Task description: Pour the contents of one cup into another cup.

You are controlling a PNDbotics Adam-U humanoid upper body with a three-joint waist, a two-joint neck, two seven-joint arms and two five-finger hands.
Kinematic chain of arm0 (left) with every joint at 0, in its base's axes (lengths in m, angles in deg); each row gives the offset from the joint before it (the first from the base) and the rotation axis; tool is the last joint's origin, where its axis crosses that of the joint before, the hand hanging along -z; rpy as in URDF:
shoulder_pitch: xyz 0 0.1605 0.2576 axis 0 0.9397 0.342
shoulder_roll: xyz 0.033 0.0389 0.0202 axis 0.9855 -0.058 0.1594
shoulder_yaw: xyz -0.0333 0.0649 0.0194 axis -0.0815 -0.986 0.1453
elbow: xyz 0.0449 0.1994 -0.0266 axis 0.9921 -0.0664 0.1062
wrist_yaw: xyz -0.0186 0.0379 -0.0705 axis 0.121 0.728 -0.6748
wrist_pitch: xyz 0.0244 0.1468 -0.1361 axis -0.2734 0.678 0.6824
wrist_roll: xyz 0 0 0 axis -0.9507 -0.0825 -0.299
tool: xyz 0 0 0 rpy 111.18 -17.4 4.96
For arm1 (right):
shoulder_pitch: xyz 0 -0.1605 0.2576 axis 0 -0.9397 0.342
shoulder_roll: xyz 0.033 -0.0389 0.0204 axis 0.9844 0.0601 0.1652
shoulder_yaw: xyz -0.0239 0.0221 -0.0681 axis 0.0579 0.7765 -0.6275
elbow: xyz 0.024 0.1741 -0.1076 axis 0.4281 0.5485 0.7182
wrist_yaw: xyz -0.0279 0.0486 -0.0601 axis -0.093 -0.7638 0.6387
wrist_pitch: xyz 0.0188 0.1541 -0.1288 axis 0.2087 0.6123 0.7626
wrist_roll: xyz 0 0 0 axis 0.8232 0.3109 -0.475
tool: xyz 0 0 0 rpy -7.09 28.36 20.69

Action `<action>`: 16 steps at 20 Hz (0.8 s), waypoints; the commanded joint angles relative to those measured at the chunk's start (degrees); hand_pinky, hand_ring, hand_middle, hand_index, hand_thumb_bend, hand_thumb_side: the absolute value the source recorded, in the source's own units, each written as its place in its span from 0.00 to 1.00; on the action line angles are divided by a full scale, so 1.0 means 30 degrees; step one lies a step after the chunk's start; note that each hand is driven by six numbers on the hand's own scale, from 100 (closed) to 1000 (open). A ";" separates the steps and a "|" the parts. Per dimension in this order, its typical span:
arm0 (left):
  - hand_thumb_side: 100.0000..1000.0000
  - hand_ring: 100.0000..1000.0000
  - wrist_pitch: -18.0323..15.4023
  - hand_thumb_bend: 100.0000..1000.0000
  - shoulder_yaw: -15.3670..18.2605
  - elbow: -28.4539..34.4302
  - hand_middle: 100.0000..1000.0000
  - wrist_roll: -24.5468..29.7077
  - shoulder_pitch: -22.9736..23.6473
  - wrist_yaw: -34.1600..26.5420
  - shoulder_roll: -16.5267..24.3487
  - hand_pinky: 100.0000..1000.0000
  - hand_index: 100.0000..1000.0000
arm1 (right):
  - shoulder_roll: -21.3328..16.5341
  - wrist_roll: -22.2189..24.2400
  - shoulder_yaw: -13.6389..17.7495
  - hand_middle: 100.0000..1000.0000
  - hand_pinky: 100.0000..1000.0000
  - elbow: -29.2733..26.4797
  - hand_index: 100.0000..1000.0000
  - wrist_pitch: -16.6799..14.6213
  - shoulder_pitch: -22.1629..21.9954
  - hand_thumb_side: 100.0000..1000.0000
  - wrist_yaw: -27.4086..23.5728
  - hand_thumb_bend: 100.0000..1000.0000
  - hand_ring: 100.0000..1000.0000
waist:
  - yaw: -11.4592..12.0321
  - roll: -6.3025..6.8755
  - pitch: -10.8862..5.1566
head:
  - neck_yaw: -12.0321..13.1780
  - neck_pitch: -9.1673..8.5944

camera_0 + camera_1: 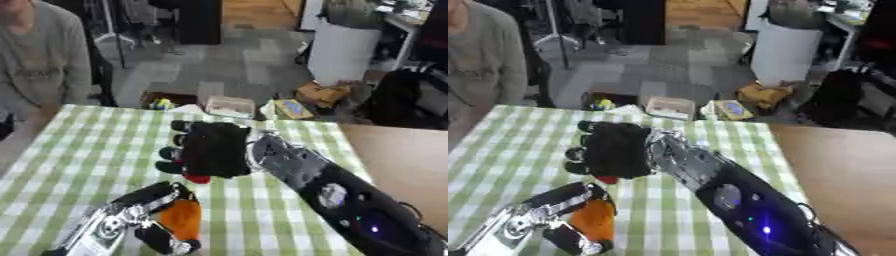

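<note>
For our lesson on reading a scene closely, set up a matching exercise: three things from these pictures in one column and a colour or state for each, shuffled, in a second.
Things:
1. left hand
2. right hand
3. tablecloth

States:
A. green and white checks
B. back of the hand toward the camera, something red under it
C. curled round an orange cup

Pairs: 1-C, 2-B, 3-A

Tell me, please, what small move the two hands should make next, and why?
Probably bring the right hand closer to the orange cup before tipping. The left hand is curled round the orange cup low on the checked table. The right hand seems closed over something red, mostly hidden, and the two still sit apart.
</note>
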 commanded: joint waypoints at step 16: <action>0.11 0.37 -0.0639 0.37 0.0933 -0.0137 0.30 -0.1933 -0.0170 0.2835 0.0523 0.41 0.64 | -0.0830 0.0583 0.1853 0.54 0.60 -0.2885 0.85 0.1774 -0.0482 0.00 -0.2895 0.00 0.26 | -0.0056 0.0375 -0.0112 | 0.0440 0.0909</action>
